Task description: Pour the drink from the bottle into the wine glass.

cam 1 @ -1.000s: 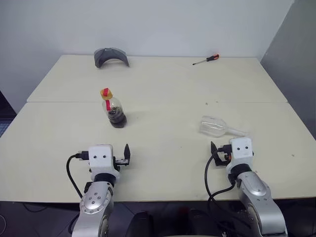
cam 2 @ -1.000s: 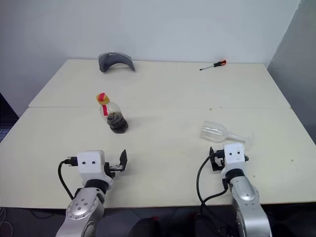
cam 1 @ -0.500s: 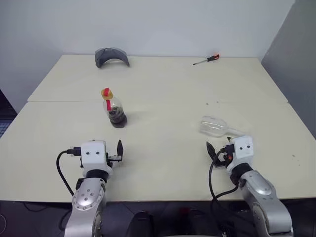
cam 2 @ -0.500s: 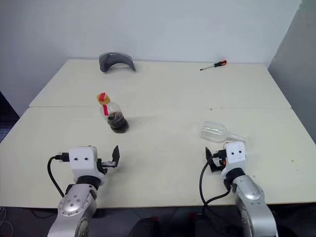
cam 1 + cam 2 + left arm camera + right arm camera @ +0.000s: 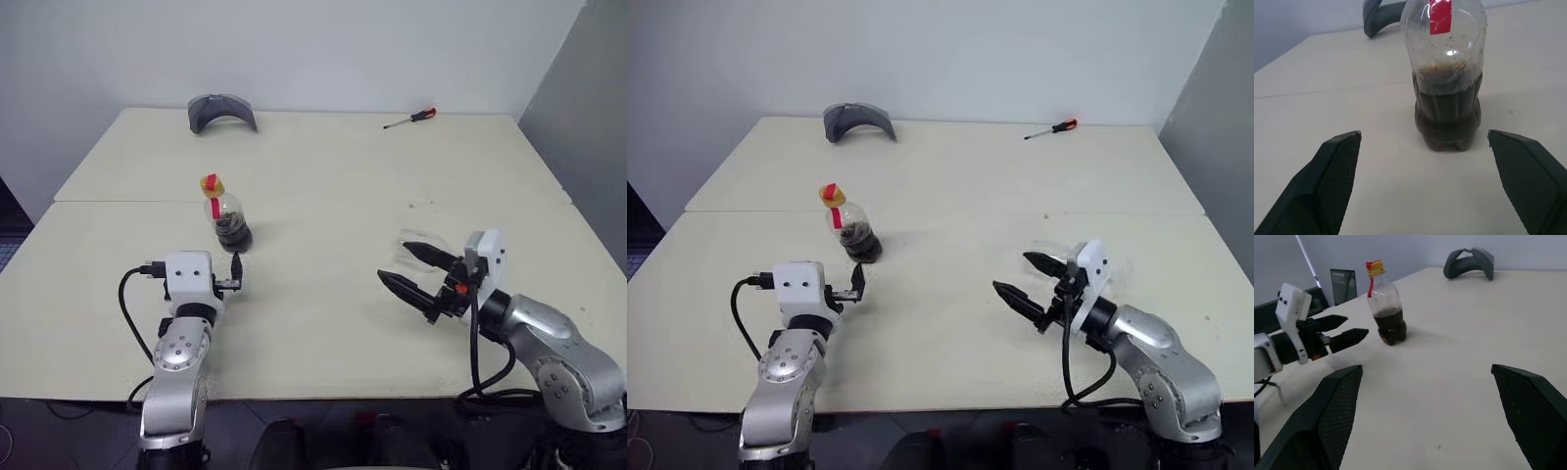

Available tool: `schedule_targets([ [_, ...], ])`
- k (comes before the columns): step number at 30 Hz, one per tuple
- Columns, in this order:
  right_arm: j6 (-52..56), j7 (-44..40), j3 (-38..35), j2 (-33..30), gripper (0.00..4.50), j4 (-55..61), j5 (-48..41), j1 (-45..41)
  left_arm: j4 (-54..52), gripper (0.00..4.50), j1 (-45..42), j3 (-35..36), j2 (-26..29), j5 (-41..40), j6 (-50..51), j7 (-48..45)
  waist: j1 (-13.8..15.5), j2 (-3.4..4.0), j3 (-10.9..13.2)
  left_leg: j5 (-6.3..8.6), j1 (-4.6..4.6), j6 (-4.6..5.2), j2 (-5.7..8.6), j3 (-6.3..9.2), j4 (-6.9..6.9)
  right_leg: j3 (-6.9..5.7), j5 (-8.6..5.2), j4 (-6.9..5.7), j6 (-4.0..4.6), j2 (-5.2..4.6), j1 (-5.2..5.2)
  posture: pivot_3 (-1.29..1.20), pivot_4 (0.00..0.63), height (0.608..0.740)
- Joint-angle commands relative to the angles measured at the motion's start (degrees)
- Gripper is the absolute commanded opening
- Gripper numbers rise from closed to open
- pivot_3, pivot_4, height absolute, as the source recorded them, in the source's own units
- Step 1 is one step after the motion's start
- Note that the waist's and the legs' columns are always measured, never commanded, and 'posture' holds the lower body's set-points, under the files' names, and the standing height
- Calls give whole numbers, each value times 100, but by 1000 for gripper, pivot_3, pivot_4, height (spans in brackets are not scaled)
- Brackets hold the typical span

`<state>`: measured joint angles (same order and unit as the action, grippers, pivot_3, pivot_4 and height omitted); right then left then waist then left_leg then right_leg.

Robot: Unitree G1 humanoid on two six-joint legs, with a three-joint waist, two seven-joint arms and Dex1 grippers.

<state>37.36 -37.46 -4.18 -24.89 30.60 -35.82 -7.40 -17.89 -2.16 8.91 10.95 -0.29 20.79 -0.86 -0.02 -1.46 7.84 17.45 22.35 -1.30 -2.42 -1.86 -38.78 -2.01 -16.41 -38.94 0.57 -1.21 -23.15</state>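
Bottle point(image 5: 226, 215) stood upright on tabletop point(image 5: 323, 176), left gripper point(image 5: 236, 273) spread wide just before it, right gripper point(image 5: 418, 273) gaped empty beside toppled wine glass point(image 5: 1046, 252)

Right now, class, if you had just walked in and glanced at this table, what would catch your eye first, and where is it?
The bottle with its yellow cap and dark drink stands upright left of the table's middle, the open left gripper just short of it. On the right, the wine glass lies on its side behind the open right gripper. A red-handled screwdriver lies at the far edge.
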Motion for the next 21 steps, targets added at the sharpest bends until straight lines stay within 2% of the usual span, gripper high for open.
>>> schedule_targets([
  [1, -180, -123, 57, -29, 4500, -87, -49, -198, 145, 4468, -180, 0, 163, 81, -290, -100, 0, 0, 0, 0, 0, 0, -1, 0, 0, 0, 0, 0, 0, -1, 0, 0, 150, 740],
  [21, -205, 290, 143, 118, 4500, -216, -44, -488, 1371, 4468, -1070, 31, 337, -118, -803, -415, 6, 0, 0, -1, 0, -2, -2, 0, -1, -3, 1, -3, 1, -7, -1, 0, 150, 740],
])
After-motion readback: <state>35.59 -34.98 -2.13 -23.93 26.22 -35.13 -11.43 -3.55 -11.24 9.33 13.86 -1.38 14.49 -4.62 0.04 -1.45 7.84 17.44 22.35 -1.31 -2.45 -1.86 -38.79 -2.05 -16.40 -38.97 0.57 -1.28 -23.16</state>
